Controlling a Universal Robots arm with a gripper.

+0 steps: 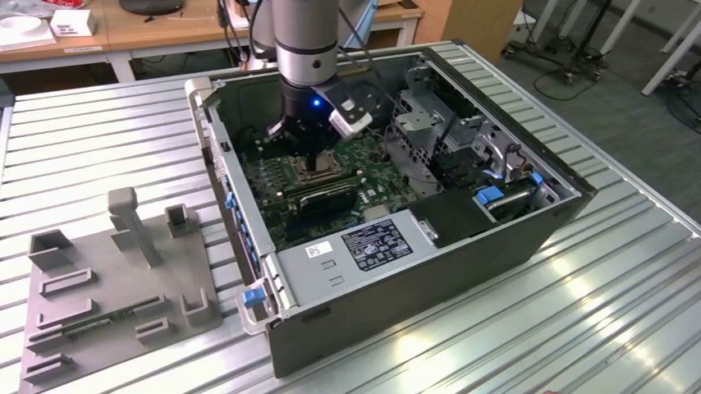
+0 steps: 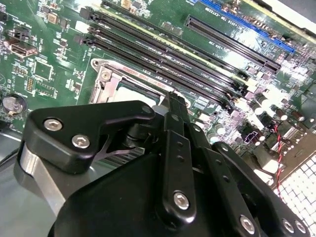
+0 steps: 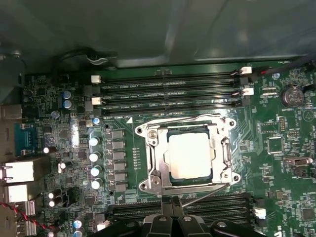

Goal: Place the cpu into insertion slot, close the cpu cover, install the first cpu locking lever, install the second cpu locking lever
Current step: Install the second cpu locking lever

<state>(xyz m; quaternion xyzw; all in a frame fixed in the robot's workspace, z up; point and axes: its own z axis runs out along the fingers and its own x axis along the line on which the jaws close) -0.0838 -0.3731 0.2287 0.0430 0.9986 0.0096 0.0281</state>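
In the first wrist view the cpu (image 3: 190,155) lies flat in the insertion slot (image 3: 146,130), its silvery-beige top showing through the cut-out of the cpu cover (image 3: 157,160), which is down over it. One thin wire lever (image 3: 177,118) runs along the slot's side by the memory slots. A second lever (image 3: 207,194) slants away from the opposite side, close to my gripper (image 3: 171,203). The fingers are together right at that lever's end. In the second wrist view my gripper (image 2: 173,101) hides much of the slot (image 2: 106,74). In the exterior view it (image 1: 318,158) hangs low inside the case.
The green motherboard (image 1: 378,176) lies in an open computer case (image 1: 438,271) on a metal slatted table. Long black memory slots (image 3: 168,86) flank the socket on two sides, and capacitors (image 3: 94,163) stand beside it. A grey fixture tray (image 1: 121,287) rests at the exterior view's left.
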